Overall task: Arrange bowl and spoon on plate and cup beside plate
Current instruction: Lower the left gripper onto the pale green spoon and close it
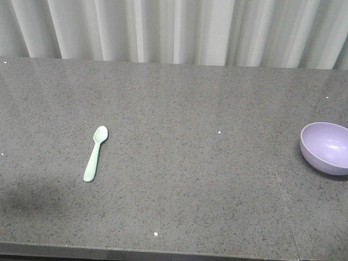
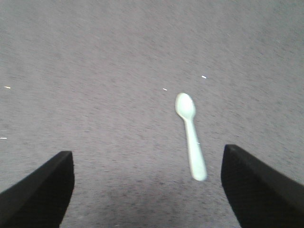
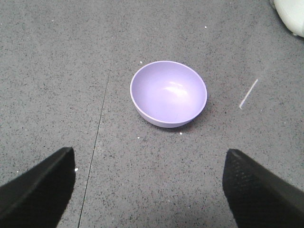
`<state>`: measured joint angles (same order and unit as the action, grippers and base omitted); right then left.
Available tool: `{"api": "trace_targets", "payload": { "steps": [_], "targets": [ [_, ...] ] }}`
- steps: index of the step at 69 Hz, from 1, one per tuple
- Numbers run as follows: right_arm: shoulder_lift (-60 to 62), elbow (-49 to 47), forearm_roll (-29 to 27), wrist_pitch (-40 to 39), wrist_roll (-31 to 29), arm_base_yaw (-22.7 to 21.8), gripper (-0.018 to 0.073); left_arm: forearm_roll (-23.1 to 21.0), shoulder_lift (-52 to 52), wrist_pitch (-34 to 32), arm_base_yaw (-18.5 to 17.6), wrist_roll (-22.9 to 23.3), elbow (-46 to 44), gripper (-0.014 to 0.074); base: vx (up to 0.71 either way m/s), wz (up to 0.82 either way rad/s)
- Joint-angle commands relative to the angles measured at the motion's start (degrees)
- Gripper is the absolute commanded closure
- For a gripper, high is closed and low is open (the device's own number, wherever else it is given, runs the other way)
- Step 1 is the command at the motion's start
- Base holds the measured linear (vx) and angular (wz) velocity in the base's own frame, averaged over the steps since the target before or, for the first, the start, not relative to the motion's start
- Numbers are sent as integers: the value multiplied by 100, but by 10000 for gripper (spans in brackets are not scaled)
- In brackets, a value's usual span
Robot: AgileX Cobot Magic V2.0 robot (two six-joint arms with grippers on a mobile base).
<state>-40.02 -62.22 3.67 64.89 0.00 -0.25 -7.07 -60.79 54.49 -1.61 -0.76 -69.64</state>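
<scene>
The mint-green spoon lies flat on the grey stone counter at the left, head pointing away. In the left wrist view the spoon lies ahead of my left gripper, nearer the right finger, and the gripper is open and holds nothing. The lavender bowl stands upright at the right edge of the front view. In the right wrist view the bowl is empty and sits ahead of my open right gripper. The plate and the cup are out of view. Neither gripper shows in the front view.
A white pleated curtain hangs behind the counter. The counter's front edge runs along the bottom. A seam crosses the counter left of the bowl. A pale rounded object shows at the top right corner of the right wrist view.
</scene>
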Motion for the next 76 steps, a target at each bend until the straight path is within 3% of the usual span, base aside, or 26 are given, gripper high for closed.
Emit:
{"api": "trace_targets", "payload": {
  "steps": [1,10,21,35,60,76],
  "targets": [
    [-47,-175,37,-455,49,1,-24,-497,-440,-110,-183,-163,-487,8,0,0],
    [-47,-175,32,-466,67,1,-24,-258,-1179,-107,-644,76,-900,10,0,0],
    [-47,-175,12,-456,94,1,-24,421,-2167,-107,-1189,831,-1344,10,0,0],
    [-47,-175,-143,-449,94,1,-24,987,-3193,-112,-1585,1444,-1728,10,0,0],
    [-47,-175,-151,-390,94,1,-24,1146,-4233,-159,-1809,1774,-1734,10,0,0],
    [-47,-175,-151,-336,89,1,-24,1594,-4505,-173,-1809,2183,-1734,10,0,0]
  ]
}}
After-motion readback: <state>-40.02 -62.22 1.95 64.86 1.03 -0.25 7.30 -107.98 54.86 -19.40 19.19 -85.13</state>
